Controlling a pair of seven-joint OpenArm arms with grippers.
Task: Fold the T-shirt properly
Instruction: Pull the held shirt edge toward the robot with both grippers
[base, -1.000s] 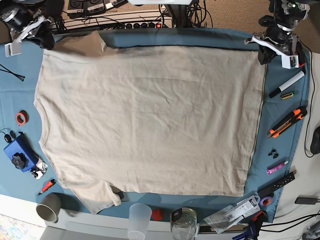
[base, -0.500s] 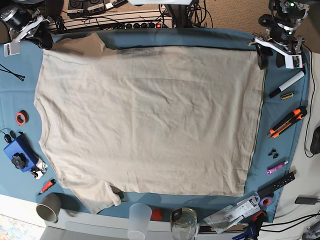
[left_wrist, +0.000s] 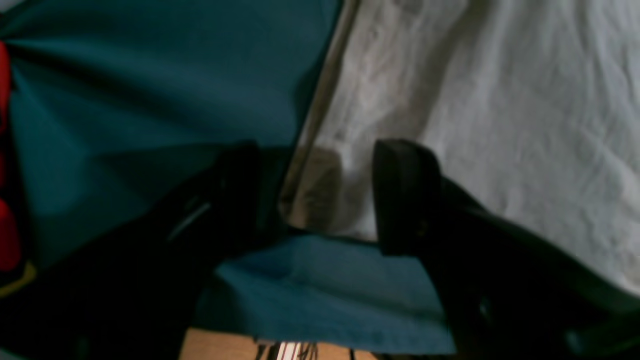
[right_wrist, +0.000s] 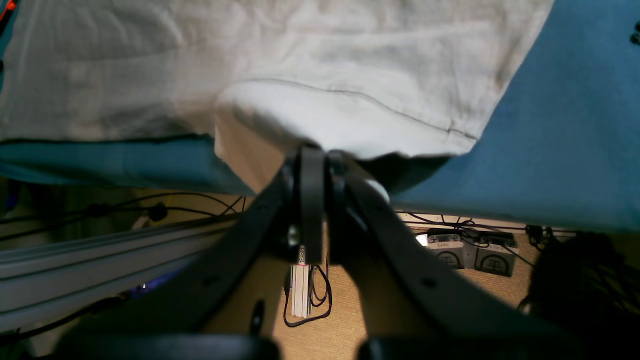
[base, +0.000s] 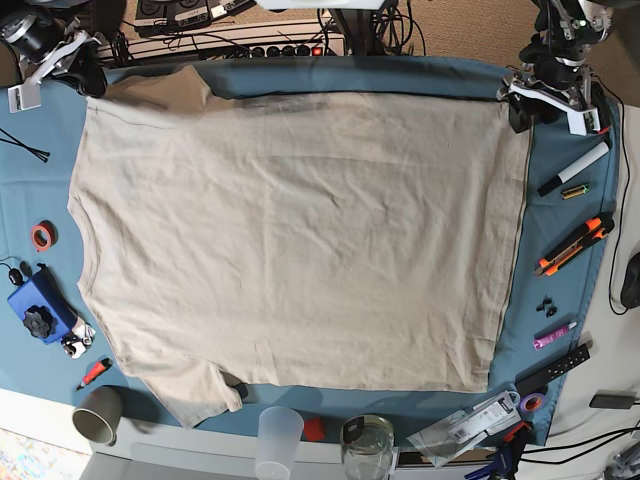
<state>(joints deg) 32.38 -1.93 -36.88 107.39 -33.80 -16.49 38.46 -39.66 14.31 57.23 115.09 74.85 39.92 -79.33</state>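
The beige T-shirt (base: 300, 240) lies spread flat on the teal tablecloth (base: 560, 300), its hem toward the right. In the base view my left gripper (base: 528, 108) hovers at the hem's far right corner. The left wrist view shows that gripper (left_wrist: 320, 195) open, its black fingers (left_wrist: 405, 195) standing on either side of the shirt's corner (left_wrist: 320, 185) without pinching it. My right gripper (base: 92, 80) is at the far left sleeve (base: 160, 92). In the right wrist view it (right_wrist: 316, 152) is shut on the sleeve's edge (right_wrist: 350, 120).
Along the right edge lie a marker (base: 575, 168), an orange utility knife (base: 575, 245) and a pink pen (base: 555, 335). A blue box (base: 38, 308) and a red tape ring (base: 42, 236) sit at the left. Cups (base: 278, 440) and a glass jar (base: 367, 445) line the near edge.
My left gripper has opened and come down toward the hem corner, which has not moved. The right gripper has stayed shut at the sleeve.
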